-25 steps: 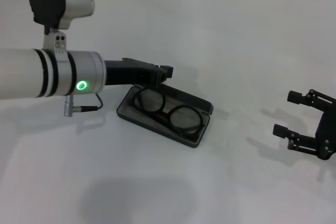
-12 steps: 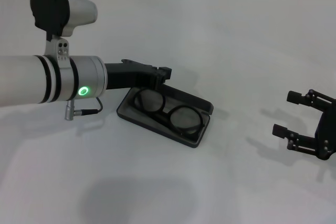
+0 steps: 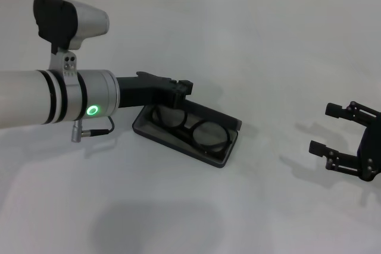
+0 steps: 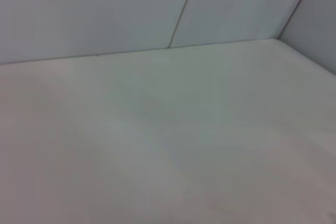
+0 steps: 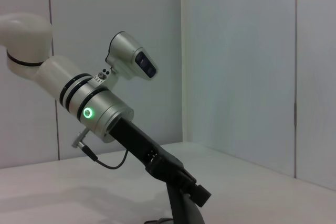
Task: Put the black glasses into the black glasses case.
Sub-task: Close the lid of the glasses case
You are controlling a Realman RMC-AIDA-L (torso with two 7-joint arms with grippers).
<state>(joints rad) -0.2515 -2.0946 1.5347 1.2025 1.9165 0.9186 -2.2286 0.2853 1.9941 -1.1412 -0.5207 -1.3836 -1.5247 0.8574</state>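
Black glasses (image 3: 191,129) with round lenses lie in open black glasses case (image 3: 229,154)

Bright, even light from above. Soft grey shadows on smooth white table (image 3: 268,52). Left wrist view blurry, hazy. Small green light ring (image 3: 92,110) glows.

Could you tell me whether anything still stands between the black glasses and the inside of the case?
Nothing visible does: the thin black-framed glasses already lie inside the open matte black rectangular case. The left gripper is at the case's far edge; the right gripper waits well aside.
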